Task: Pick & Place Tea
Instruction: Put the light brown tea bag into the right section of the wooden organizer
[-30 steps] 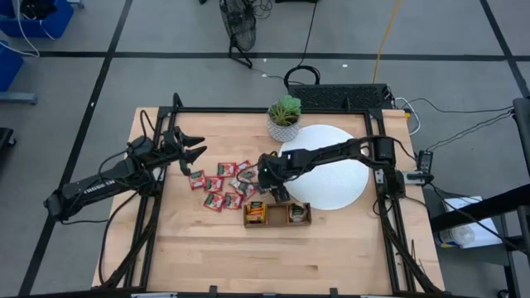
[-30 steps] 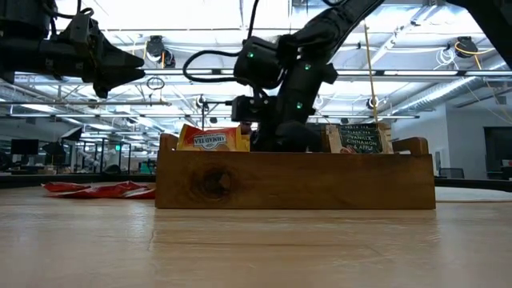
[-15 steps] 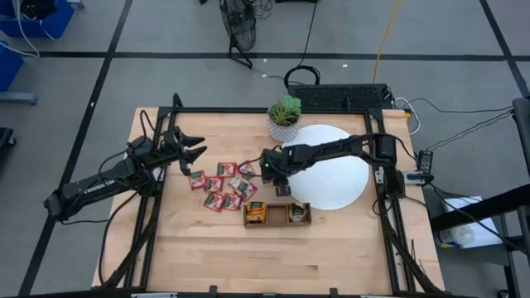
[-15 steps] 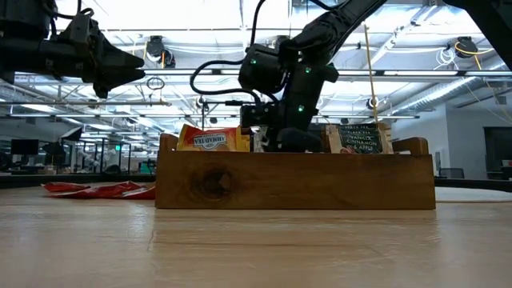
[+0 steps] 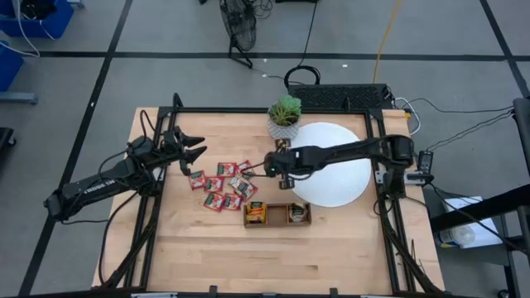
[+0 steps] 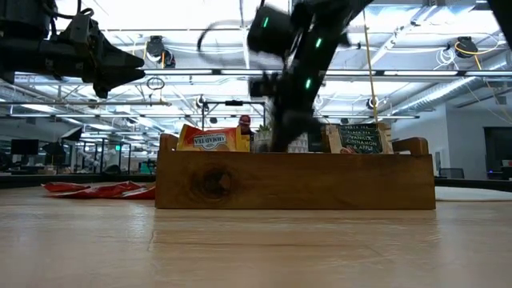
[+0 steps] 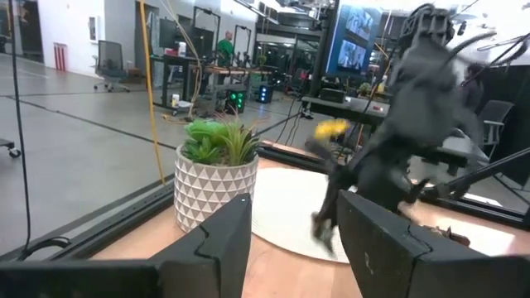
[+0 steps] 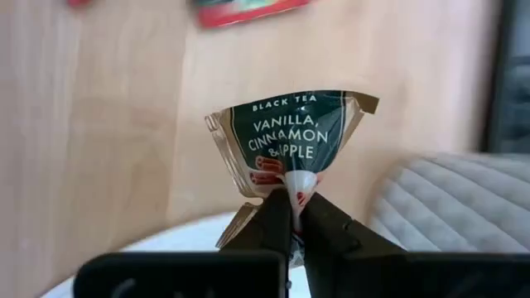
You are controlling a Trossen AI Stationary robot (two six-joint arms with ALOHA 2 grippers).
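The right gripper is clamped on a dark green tea sachet, which sticks out straight beyond the fingertips, crumpled and fanning wider away from them. In the high view it hangs near the wooden tray, the tray lying toward five o'clock. Red sachets lie at nine o'clock; beyond them the left gripper waits, jaws parted.

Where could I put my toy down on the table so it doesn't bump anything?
Bare wood runs along the table's front edge, below the wooden tray. The white disc is mostly bare. It's crowded around the red sachets, between tray and left gripper.
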